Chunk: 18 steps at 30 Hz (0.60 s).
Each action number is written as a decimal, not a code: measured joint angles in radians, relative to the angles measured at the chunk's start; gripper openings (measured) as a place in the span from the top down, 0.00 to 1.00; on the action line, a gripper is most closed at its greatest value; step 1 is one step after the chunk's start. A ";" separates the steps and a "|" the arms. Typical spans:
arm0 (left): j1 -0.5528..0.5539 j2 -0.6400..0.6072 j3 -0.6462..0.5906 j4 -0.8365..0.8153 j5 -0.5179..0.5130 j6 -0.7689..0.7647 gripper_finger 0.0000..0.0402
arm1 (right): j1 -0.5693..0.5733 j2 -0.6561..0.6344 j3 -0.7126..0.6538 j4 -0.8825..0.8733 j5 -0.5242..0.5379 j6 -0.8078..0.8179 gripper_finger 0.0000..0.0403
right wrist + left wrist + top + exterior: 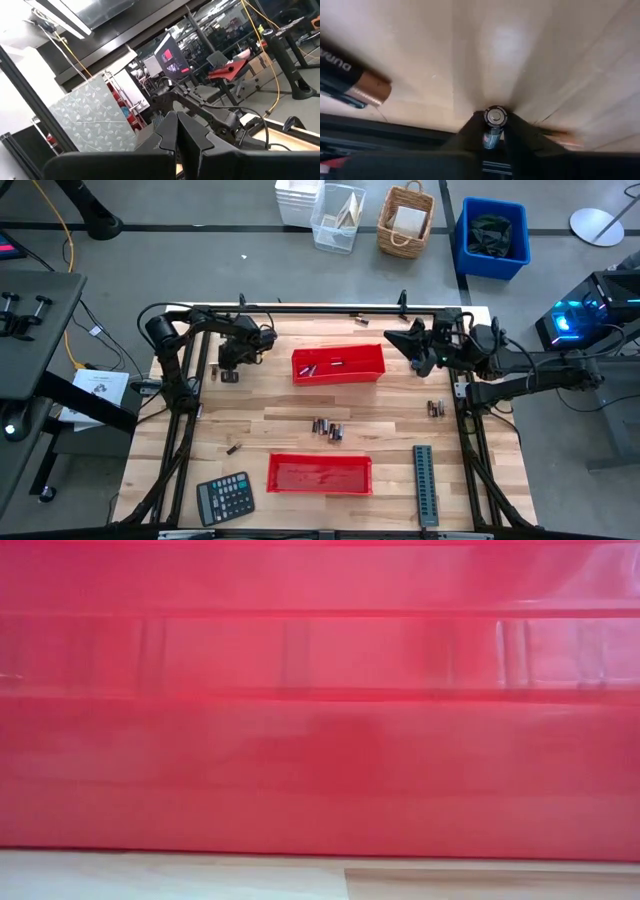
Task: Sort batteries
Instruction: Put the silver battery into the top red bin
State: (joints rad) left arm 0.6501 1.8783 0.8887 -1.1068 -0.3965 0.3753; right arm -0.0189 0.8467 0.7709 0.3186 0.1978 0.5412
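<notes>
The left gripper (230,366) is down low over the wooden table (270,430), near the far left corner, left of the far red tray (338,364). In the left wrist view its two dark fingers (520,135) are squeezed onto a small battery (494,120). The battery stands on end between the tips, with its shiny round end showing. So the left claw is clenched on that battery. Another battery with a copper end (355,82) lies flat on the wood just beside the gripper, not touching it.

The right gripper (412,343) is held up in the air to the right of the far red tray. In the right wrist view its fingers (170,132) are pressed together with nothing between them.

More batteries lie on the table. A little bunch (327,428) sits in the middle, between the far red tray and the near red tray (319,474). A pair (435,409) lies toward the right side. One battery (233,448) lies alone toward the left. A few small things lie inside the far red tray.

A calculator (225,497) and a long grey strip (425,485) sit near the front edge.
</notes>
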 joint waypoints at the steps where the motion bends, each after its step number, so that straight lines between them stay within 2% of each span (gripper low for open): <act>1: 0.000 -0.004 0.004 -0.002 0.009 -0.026 0.93 | 0.000 -0.001 0.000 0.001 0.000 -0.006 1.00; 7: -0.018 -0.066 0.083 -0.027 0.095 -0.140 0.93 | 0.000 -0.036 0.000 0.073 -0.016 -0.082 1.00; 15: -0.076 -0.304 0.187 -0.011 0.225 -0.294 0.93 | 0.000 -0.091 0.000 0.090 -0.044 -0.109 1.00; 18: -0.138 -0.435 0.191 0.125 0.336 -0.346 0.93 | 0.000 -0.097 0.000 0.090 -0.064 -0.109 1.00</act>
State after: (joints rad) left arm 0.5123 1.4429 1.0794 -0.9815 -0.0604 0.0297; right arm -0.0189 0.7501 0.7712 0.4087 0.1339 0.4319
